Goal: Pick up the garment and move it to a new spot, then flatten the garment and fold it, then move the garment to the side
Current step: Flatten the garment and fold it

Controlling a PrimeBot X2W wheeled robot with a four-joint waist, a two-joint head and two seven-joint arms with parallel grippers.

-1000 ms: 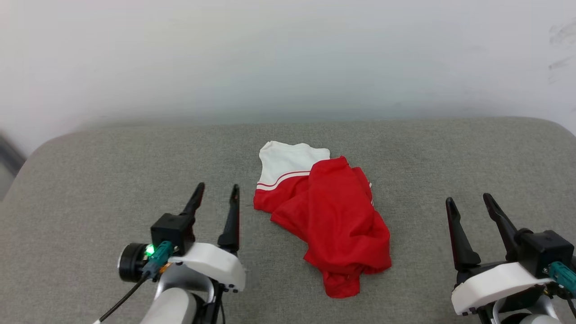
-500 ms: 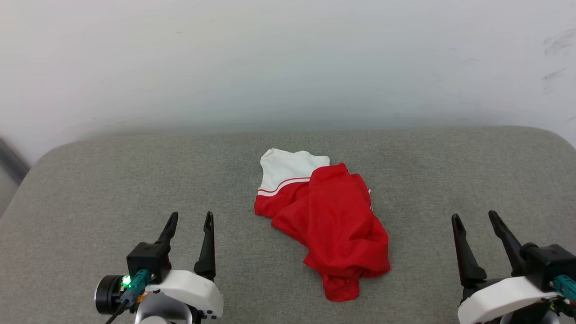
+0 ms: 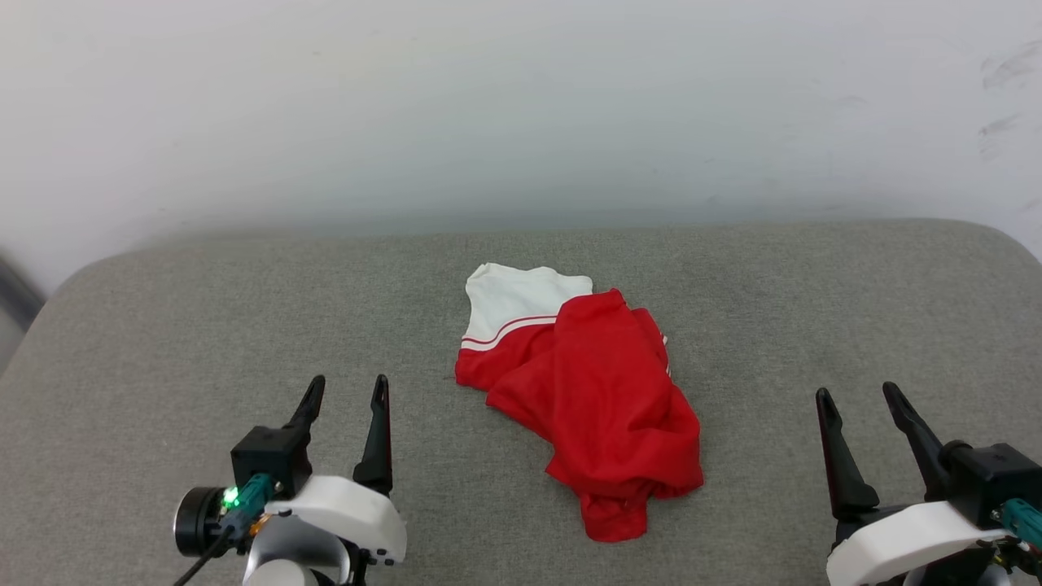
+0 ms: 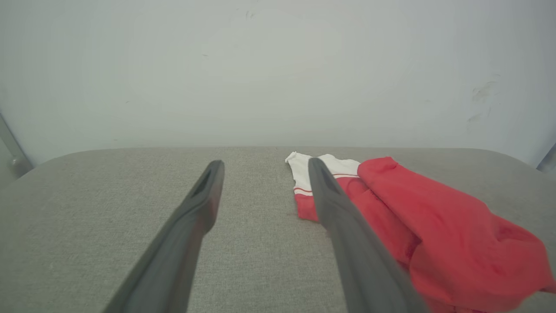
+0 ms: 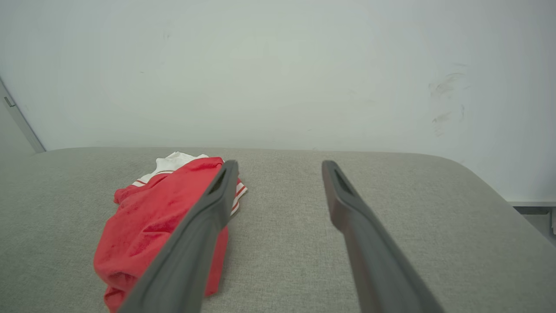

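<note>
The shirt (image 3: 582, 407) lies crumpled near the middle of the grey cushion (image 3: 163, 342), one white sleeve (image 3: 513, 301) spread at its far left corner, well apart from both grippers. Our left gripper (image 3: 349, 381) hovers to its left and our right gripper (image 3: 857, 392) to its right, each with fingers spread wide and holding nothing. We judge the pick-up not yet made. Next, a gripper must reach in and close on a raised fold. Any chest print is buried in the folds. Of the second sleeve we make out a sliver of striped trim. The lower edge cuts off both arms.
</note>
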